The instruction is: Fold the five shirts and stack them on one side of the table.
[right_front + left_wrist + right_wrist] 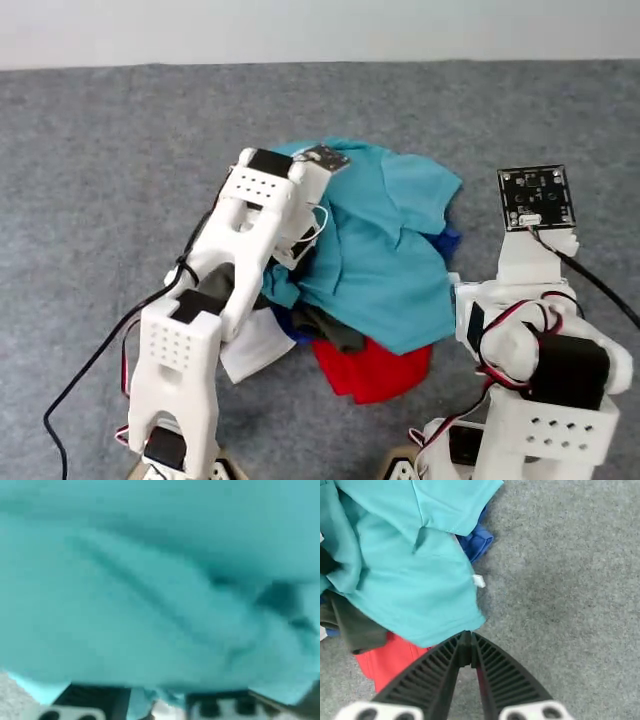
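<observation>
A pile of shirts lies mid-table: a teal shirt on top, a red shirt, a blue shirt, a dark grey shirt and a white shirt beneath. My left gripper sits at the left edge of the teal shirt, and teal cloth runs between its fingers, which look shut on it. My right gripper is shut and holds nothing. It hangs over the carpet beside the near corner of the teal shirt, close to the red shirt.
Grey carpet covers the whole table, with bare room to the left, right and far side of the pile. The right arm stands folded back at the near right. A black cable trails from the left arm's base.
</observation>
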{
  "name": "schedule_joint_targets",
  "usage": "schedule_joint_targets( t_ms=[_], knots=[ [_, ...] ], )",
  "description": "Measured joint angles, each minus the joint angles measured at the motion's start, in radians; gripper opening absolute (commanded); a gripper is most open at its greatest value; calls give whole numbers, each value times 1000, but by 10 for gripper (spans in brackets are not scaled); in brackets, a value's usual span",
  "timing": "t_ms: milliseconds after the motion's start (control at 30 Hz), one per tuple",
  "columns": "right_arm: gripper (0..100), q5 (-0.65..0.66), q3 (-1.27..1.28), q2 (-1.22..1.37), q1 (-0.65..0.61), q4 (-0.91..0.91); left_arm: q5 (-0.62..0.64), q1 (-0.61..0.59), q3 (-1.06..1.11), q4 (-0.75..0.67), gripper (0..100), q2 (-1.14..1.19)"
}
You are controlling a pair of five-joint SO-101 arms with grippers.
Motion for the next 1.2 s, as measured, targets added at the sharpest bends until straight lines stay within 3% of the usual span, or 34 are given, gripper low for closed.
schedule_joint_targets(
  t_ms=[167,433,600,1000,1200],
  knots=[
    [9,0,0,0,0,0,21,-124,-135,44,4,26],
    [9,0,0,0,0,0,66,-583,-333,35,4,31],
    [9,0,0,0,0,0,26,-802,-347,35,4,-15],
    [9,0,0,0,2,-21,-49,-1119,-351,38,5,-196],
    [9,0,0,0,0,-21,-49,-1189,-351,40,6,-252]
  ],
)
